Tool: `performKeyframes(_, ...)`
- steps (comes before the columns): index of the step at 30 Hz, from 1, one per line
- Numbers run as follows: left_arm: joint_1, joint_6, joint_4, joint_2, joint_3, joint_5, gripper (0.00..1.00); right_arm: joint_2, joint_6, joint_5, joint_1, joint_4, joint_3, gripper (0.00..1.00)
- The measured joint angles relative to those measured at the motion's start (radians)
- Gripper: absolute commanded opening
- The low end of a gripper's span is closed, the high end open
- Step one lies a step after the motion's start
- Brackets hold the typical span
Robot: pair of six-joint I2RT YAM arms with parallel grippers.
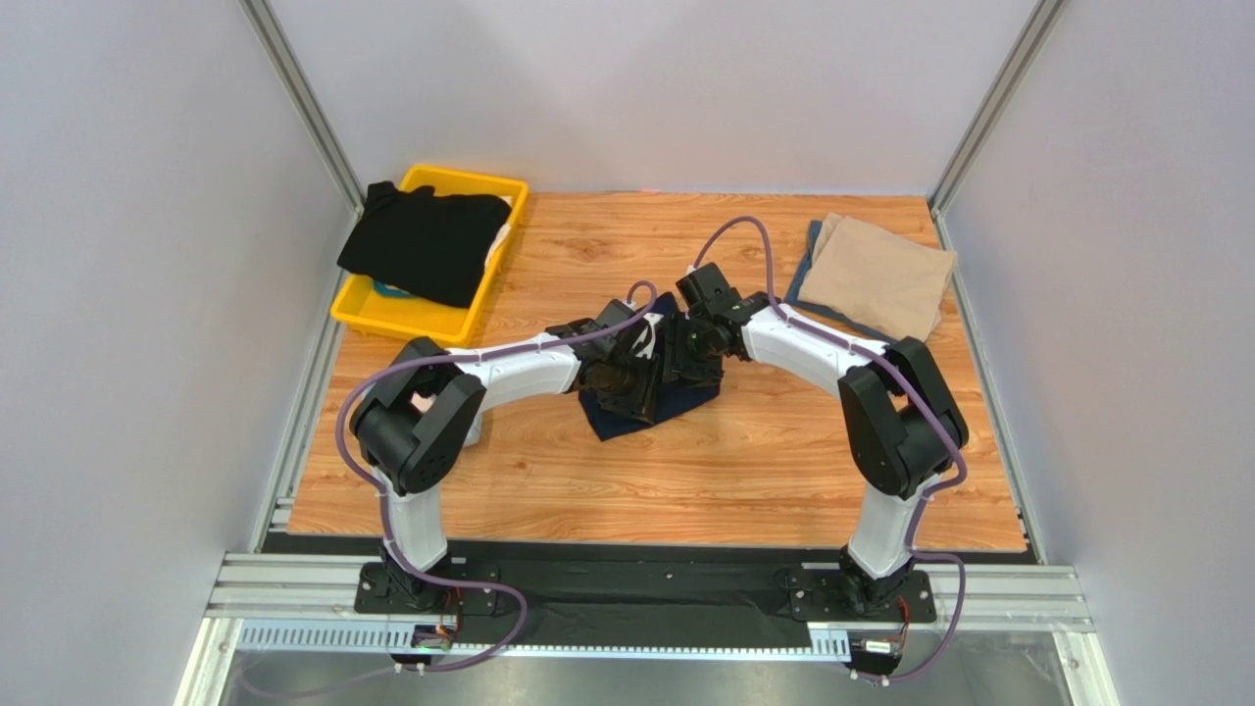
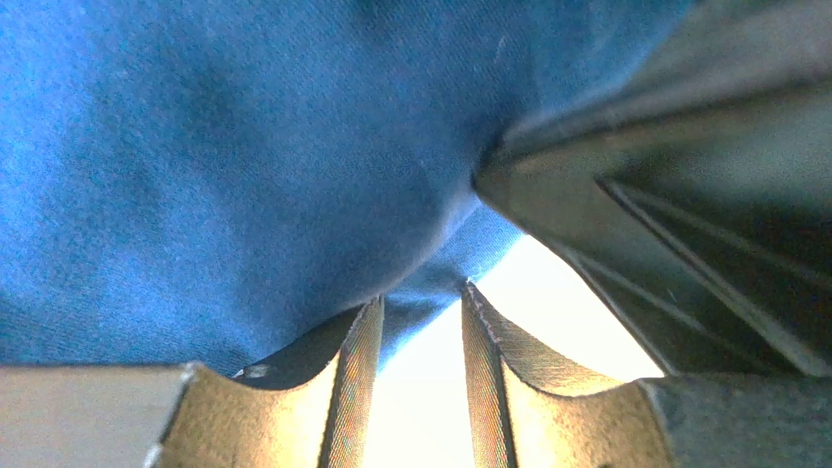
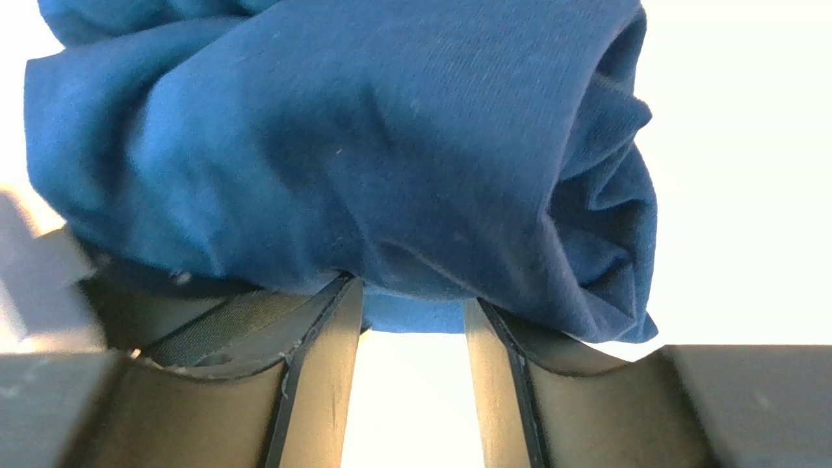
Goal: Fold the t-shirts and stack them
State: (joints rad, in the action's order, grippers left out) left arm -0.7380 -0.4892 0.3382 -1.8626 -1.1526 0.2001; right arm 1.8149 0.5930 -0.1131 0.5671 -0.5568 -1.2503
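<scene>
- Looking down from the top view, the navy shirt (image 1: 648, 394) lies crumpled at the middle of the counter (image 1: 766, 471). The black shirt (image 1: 427, 243) drapes over the yellow bin (image 1: 361, 312) at upper left, and the tan shirt (image 1: 884, 275) lies folded at upper right.
- Only that view shows the arms. The left arm (image 1: 516, 368) and right arm (image 1: 803, 341) each bend at the elbow and reach inward, their wrists close together over the navy shirt.
- Only the wrist views show the fingers. The left fingers (image 2: 353, 385) stand a narrow slot apart, with blue cloth bulging over their tips and filling the upper left of the frame. A dark grey angular body (image 2: 684, 214) crowds the right side.
- The right fingers (image 3: 317, 390) also stand a narrow slot apart, with a bunched roll of the same cloth across their tips.
- Whether either pair pinches the cloth or merely touches it, I cannot tell.
</scene>
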Motion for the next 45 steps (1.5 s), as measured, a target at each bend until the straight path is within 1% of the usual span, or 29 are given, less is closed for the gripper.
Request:
performKeyframes(2, 0.0, -0.002, 0.0, 0.0, 0.0, 0.0, 0.43, 0.018, -0.003, 0.001, -0.004, 0.003, -0.008, 0.41)
performKeyframes(3, 0.0, -0.002, 0.0, 0.0, 0.0, -0.001, 0.43, 0.025, -0.004, 0.003, -0.006, 0.001, -0.008, 0.33)
performKeyframes(4, 0.0, -0.002, 0.0, 0.0, 0.001, -0.001, 0.43, 0.031, -0.006, 0.005, -0.006, 0.001, -0.008, 0.16)
performKeyframes(5, 0.0, -0.002, -0.001, 0.001, 0.001, -0.001, 0.42, 0.035, -0.01, 0.008, -0.006, 0.001, -0.008, 0.11)
performKeyframes(10, 0.0, -0.002, -0.002, 0.001, 0.003, -0.001, 0.42, 0.05, -0.02, 0.02, -0.007, 0.0, -0.015, 0.0)
performKeyframes(18, 0.0, -0.003, -0.008, 0.002, 0.008, -0.002, 0.41, 0.045, -0.039, 0.047, -0.006, -0.023, -0.039, 0.0)
performKeyframes(23, 0.0, -0.004, -0.027, 0.012, 0.026, -0.004, 0.41, 0.044, -0.057, 0.085, -0.013, -0.042, -0.122, 0.0)
performKeyframes(32, -0.007, -0.011, -0.05, 0.05, 0.079, -0.008, 0.39, 0.048, -0.067, 0.093, -0.028, -0.061, -0.263, 0.0)
performKeyframes(37, -0.012, -0.011, -0.049, 0.055, 0.084, -0.014, 0.39, 0.105, -0.066, 0.06, -0.03, -0.076, -0.364, 0.0)
performKeyframes(45, -0.022, -0.004, -0.051, 0.07, 0.103, -0.018, 0.38, 0.208, -0.066, 0.013, -0.038, -0.099, -0.454, 0.0)
